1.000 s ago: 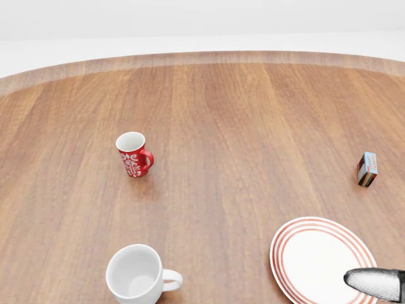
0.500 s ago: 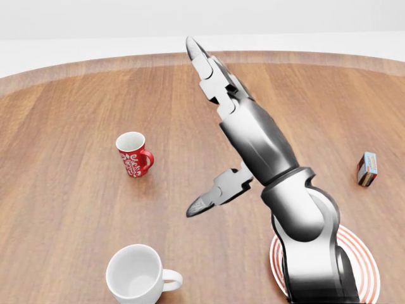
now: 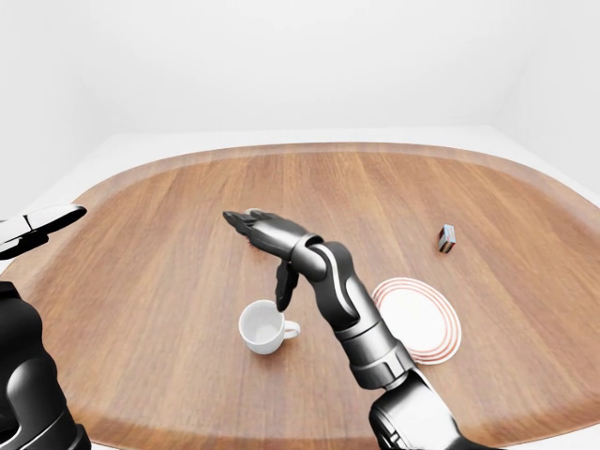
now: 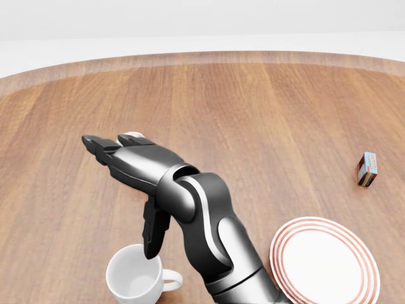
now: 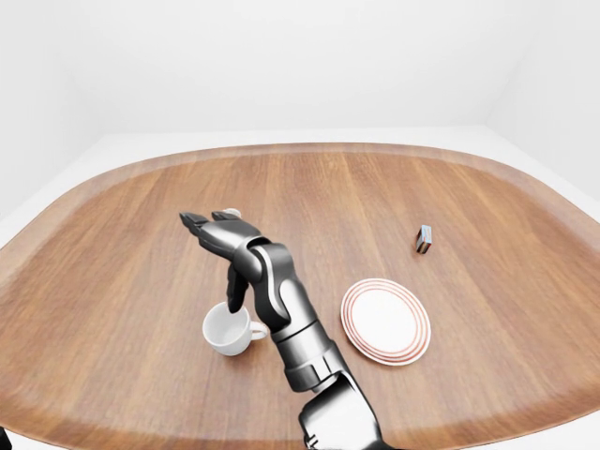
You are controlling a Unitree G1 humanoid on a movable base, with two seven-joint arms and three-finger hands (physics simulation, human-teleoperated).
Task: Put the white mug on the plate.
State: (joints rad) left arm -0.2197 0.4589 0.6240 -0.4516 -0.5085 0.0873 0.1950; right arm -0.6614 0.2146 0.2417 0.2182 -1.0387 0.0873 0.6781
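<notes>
The right hand (image 4: 126,166) is held spread above the worktop (image 4: 266,114), its two long fingers stretched flat toward the head view's left and its thumb (image 4: 154,231) pointed down, the tip just over the rim of the white mug (image 4: 134,277); nothing is pinched between them, and whether the thumb tip touches the rim cannot be told. The white mug is seen upright on the worktop at the bottom left of the head view, its handle turned toward the plate (image 4: 326,261), which lies well apart to the right, bare, with red rings round its edge. The task is therefore judged barely begun: the mug is ungrasped and unlifted, and the closing of the fingers, the lift, the carry to the right and the setting down are all left. A red mug (image 5: 231,215) is mostly hidden beyond the fingers. A small box (image 4: 367,168) stands near the right edge. The left hand (image 3: 37,228) is seen far left in the left-eye view, apparently spread, away from everything.
</notes>
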